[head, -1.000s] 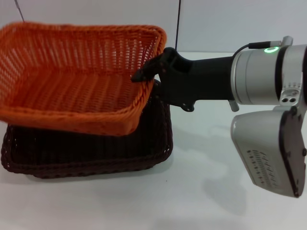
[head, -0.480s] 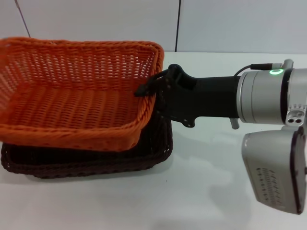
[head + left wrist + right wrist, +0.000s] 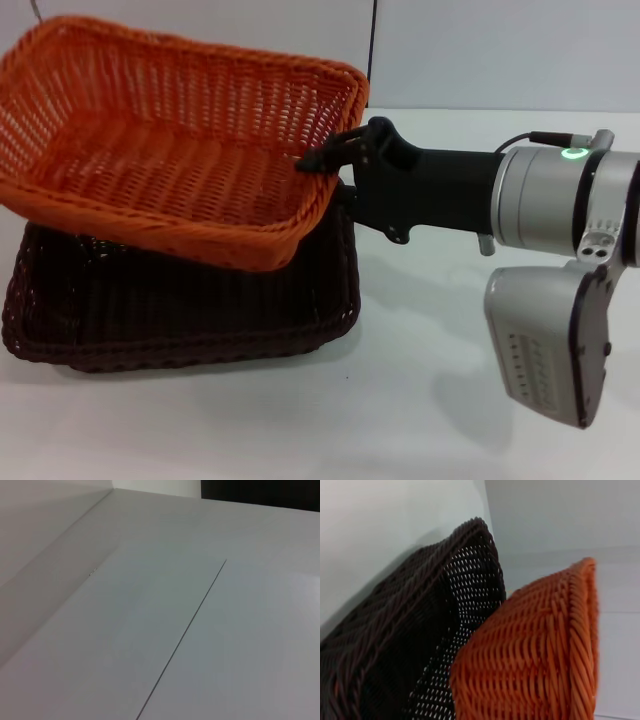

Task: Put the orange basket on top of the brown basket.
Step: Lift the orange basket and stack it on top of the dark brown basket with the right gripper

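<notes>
The orange basket [image 3: 170,150] hangs tilted over the brown basket [image 3: 180,300], its left end raised and its lower right corner hanging above the brown one. My right gripper [image 3: 335,168] comes in from the right and is shut on the orange basket's right rim, one finger inside and one outside. The brown basket stands flat on the white table. In the right wrist view the brown basket's weave [image 3: 395,645] sits close against the orange basket's wall [image 3: 535,655]. My left gripper is out of view.
The white table [image 3: 420,400] stretches in front of and to the right of the baskets. A pale wall [image 3: 480,50] with a dark vertical seam stands behind. My right arm's silver forearm [image 3: 560,210] spans the right side above the table.
The orange basket has been tilted with its left end higher. My right gripper has moved down and slightly right with the rim.
</notes>
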`<move>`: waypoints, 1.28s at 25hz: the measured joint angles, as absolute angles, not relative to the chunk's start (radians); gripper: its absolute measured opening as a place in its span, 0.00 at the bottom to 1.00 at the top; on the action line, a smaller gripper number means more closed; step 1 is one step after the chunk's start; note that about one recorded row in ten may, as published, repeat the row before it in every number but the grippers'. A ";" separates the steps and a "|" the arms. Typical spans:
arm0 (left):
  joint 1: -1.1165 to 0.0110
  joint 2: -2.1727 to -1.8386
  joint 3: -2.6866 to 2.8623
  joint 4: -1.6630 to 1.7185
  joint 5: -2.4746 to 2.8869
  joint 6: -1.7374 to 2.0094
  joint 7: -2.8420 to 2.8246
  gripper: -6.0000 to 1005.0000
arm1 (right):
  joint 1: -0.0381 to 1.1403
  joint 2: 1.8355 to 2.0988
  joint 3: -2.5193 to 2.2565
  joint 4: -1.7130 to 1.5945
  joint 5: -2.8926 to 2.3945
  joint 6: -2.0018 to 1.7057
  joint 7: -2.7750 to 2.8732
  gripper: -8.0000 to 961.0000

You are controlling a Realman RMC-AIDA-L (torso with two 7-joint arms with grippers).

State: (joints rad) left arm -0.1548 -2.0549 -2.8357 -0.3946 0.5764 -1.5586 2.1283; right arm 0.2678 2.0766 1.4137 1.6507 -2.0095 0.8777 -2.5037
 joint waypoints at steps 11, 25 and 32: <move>-0.143 -2.053 -2.847 -0.387 0.577 -1.554 2.132 0.58 | 0.255 2.071 1.346 1.582 -1.926 0.770 -2.654 0.29; -0.123 -2.054 -2.837 -0.388 0.577 -1.551 2.115 0.53 | 0.234 2.075 1.339 1.574 -1.776 0.757 -2.702 0.29; -0.117 -2.053 -2.838 -0.385 0.577 -1.540 2.114 0.53 | 0.211 2.076 1.329 1.570 -1.692 0.760 -2.729 0.29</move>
State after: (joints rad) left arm -0.1170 -2.0534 -2.8376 -0.3851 0.5772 -1.5396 2.1138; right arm 0.2107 2.0764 1.3290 1.5700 -1.6925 0.7597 -2.7289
